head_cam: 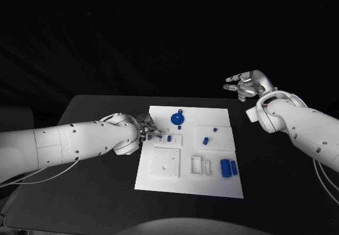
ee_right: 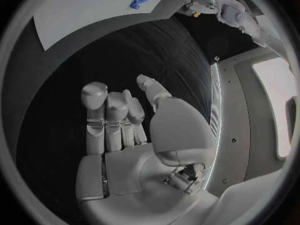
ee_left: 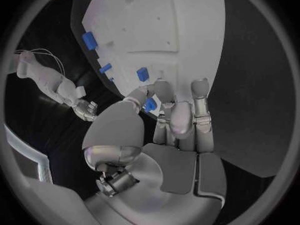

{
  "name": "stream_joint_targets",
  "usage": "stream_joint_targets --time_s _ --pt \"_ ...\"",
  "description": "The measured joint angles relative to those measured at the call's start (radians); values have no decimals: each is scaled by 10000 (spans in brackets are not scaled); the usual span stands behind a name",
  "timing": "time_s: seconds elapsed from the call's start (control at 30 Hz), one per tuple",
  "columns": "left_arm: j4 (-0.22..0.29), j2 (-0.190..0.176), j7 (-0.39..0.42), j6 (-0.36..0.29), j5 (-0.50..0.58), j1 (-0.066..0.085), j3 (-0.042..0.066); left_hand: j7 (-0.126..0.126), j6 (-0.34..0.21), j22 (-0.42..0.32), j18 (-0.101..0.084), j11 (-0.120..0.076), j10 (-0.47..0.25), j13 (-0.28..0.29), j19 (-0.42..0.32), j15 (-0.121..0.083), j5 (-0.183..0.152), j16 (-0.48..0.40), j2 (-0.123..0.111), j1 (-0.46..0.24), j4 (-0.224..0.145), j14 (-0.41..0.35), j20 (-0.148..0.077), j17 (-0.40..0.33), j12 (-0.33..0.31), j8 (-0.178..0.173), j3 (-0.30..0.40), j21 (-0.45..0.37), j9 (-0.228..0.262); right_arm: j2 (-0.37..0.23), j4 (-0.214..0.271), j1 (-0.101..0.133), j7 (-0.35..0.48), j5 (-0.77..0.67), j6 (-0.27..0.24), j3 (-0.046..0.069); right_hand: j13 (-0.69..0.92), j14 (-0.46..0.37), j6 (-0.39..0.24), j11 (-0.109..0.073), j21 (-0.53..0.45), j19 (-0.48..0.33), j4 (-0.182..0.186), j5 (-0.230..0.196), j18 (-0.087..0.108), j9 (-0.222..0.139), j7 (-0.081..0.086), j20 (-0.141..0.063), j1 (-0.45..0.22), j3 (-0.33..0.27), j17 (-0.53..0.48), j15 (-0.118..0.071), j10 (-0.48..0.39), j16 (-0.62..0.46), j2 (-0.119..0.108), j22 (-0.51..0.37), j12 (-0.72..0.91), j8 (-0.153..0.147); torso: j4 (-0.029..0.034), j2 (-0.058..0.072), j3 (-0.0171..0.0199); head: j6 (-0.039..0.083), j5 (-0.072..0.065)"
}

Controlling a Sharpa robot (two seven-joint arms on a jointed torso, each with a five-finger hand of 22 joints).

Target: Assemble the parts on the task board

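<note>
The white task board (head_cam: 219, 120) lies in the middle of the black table. On it are a round blue part (head_cam: 177, 117), two small blue parts (head_cam: 205, 141) in a recess, and two long blue blocks (head_cam: 225, 167) near its right edge. My left hand (head_cam: 148, 129) is at the board's left edge. In the left wrist view a small blue part (ee_left: 150, 105) sits pinched between that hand's thumb (ee_left: 139, 94) and fingers (ee_left: 167, 97). My right hand (head_cam: 244, 84) hangs in the air beyond the board's far right corner, fingers apart and holding nothing; its palm (ee_right: 134, 150) is bare.
The board has a flat square plate with small holes at the front left and slots (head_cam: 200, 166) beside it. Bare black table (head_cam: 99, 110) surrounds the board. White cables (head_cam: 42, 174) trail under my left arm.
</note>
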Motion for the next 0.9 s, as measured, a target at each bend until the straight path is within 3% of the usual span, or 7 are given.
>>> stream_joint_targets --time_s 0.4,0.5,0.9 --pt "170 -96 0 5 -228 -70 0 0 0 8 -2 1 -2 -17 0 4 0 0 1 0 23 -2 0 14 39 23 23 0 3 -14 10 -5 -18 0 52 0 0 0 0 0 0 0 0 80 -1 0 0 0 0 0 2 0 0 0 0 0 0 0 -2 0 1 -18 35" --pt "168 -100 0 14 -260 -76 0 0 0 8 155 2 -2 -37 34 6 0 0 1 1 23 -3 35 14 39 22 23 0 3 -15 11 -5 -21 0 62 0 0 0 0 0 0 0 0 80 -1 0 0 0 0 0 2 0 0 0 0 0 0 0 -3 1 1 -26 53" --pt "75 -41 -6 90 -376 -106 14 -1 1 6 154 -18 17 -58 22 13 -2 0 2 1 22 -2 47 3 38 5 22 -1 77 -15 10 -8 -27 0 81 0 0 0 0 0 40 0 27 79 0 -1 0 0 0 28 1 0 0 0 0 0 0 0 -14 4 2 -52 35"
